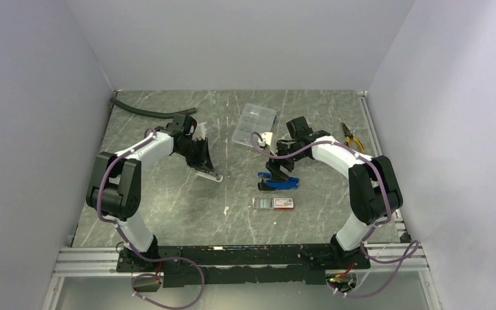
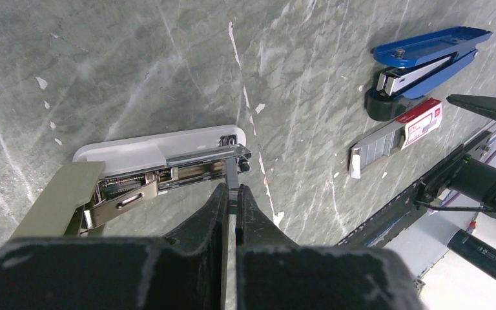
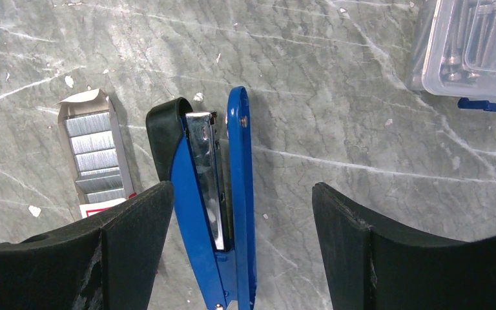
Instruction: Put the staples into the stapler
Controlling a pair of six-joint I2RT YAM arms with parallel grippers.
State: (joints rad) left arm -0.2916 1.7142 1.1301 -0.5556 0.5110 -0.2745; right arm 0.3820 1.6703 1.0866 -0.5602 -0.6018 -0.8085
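The blue stapler [image 3: 200,168] lies inside the wide-open right pincer [image 3: 242,194]. The box of staples [image 3: 97,155] crowds one side. Bare counter [image 1: 239,174] lies to its left.

Two staplers: one blue metal stapler [image 1: 279,181] on the right, one white-and-grey plastic stapler [image 1: 208,174] on the left. One white staple box with a red end [image 1: 274,203], near. Far: one clear plastic compartment case [image 1: 254,124], one pair of yellow-handled pliers [image 1: 352,137], one black hose [image 1: 148,111].

The blue stapler [image 1: 278,183] lies near the table's [image 1: 168,206] centre, below the right gripper [image 1: 283,169]. The staples [image 1: 274,203] lie just at its 6 o'clock. At its 9 o'clock the left gripper [image 1: 203,166] hangs over a white stapler [image 1: 210,176]; a clear case [image 1: 254,124] sits at 12 o'clock
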